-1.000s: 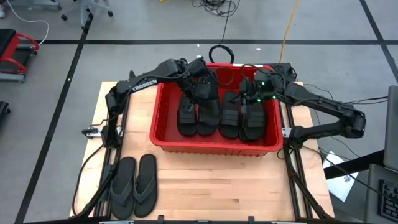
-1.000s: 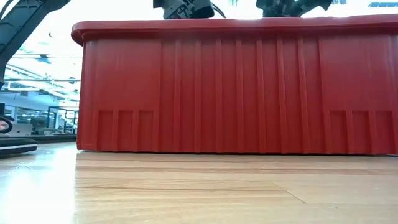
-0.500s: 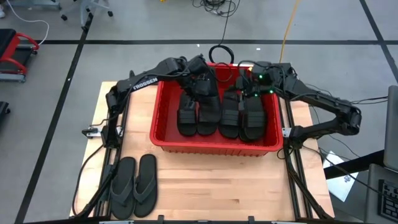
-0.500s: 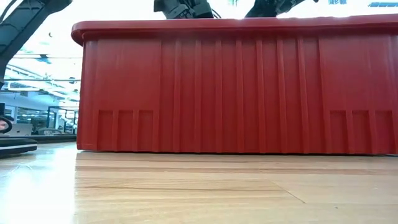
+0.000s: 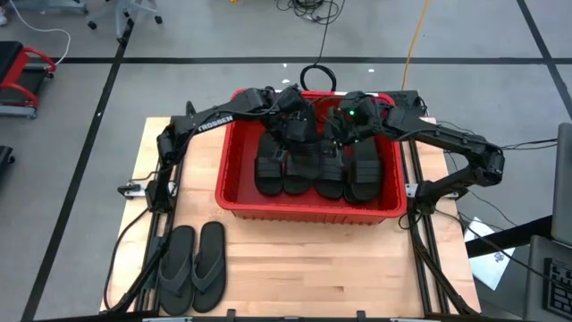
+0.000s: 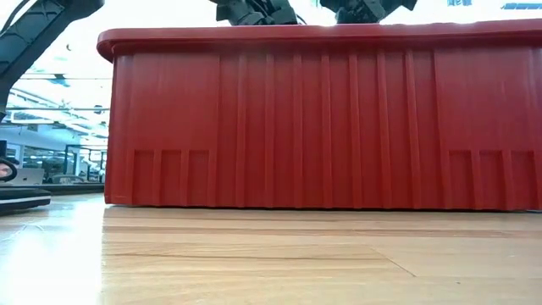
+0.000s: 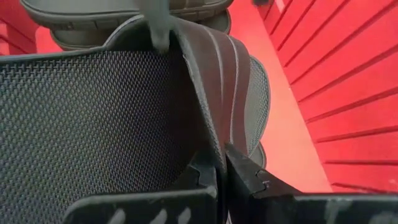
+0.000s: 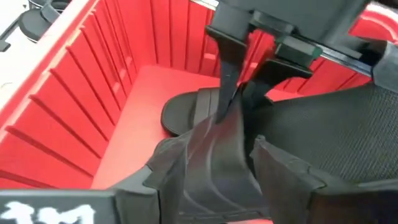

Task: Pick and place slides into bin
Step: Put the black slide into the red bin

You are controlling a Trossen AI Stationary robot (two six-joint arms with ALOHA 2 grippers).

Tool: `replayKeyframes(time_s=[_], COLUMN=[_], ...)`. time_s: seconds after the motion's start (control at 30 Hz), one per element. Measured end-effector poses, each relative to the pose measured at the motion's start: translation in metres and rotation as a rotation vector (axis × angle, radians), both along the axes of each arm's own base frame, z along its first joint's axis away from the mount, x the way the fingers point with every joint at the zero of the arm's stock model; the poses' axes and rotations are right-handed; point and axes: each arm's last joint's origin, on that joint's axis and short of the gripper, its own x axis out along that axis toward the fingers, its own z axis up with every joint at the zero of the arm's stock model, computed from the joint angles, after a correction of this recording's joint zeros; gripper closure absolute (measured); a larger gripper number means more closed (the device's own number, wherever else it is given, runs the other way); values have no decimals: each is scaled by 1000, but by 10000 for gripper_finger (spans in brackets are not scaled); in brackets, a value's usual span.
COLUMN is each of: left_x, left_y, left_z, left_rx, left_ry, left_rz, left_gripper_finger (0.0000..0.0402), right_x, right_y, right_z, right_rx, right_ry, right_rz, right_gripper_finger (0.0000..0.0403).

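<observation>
The red bin point(image 5: 225, 170) stands mid-table and holds several black slides point(image 5: 268, 170) lying side by side on its floor. My left gripper point(image 5: 299, 132) reaches into the bin's far half, shut on one slide's ribbed band point(image 7: 214, 68). My right gripper point(image 5: 343, 132) is just to its right, open; in the right wrist view its fingers point(image 8: 283, 177) stand on either side of that same band point(image 8: 214, 155). A dark-grey flip-flop pair point(image 5: 192, 266) lies flat on the table near the front left. The low view shows mostly the bin's wall point(image 6: 322, 119). My left gripper pinches the upper edge of the ribbed band point(image 7: 219, 146) between its two fingers, coming from above and pointing down. The band stands up on edge below the fingers, the slide's mesh footbed to one side. My right gripper: whether its fingers touch the band, I cannot tell.
The bin's tall walls and rolled rim point(image 6: 322, 34) close in both grippers. Bare wood lies in front of the bin point(image 5: 340, 268). Cables run on the floor beyond the table's far edge point(image 5: 315, 73).
My right gripper has gone slightly toward the table's left, still beside my left gripper. My left gripper has stayed in place, shut on the band.
</observation>
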Motion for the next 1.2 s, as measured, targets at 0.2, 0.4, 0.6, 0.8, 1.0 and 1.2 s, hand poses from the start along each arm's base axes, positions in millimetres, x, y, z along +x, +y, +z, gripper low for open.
replayKeyframes(time_s=[0.2,0.4,0.6,0.8,1.0,1.2], left_x=[3,4,1,1,2,3], left_y=[-8,-13,-10,-10,-10,-9], left_z=[0,-3,-1,0,1,5], left_rx=[3,31,38,41,43,30], left_ry=[0,24,42,41,32,15], left_rz=[-21,-46,-37,-35,-33,10], left_gripper_finger=[401,401,401,401,397,360], right_x=[8,16,20,22,21,10], right_y=[-4,-9,-10,-10,-10,-16], right_z=[-11,-25,-36,-34,-33,-32], right_rx=[14,38,56,49,106,136], right_ry=[38,95,147,114,94,118], right_rz=[1,4,26,47,73,49], right_gripper_finger=[227,223,243,334,391,400])
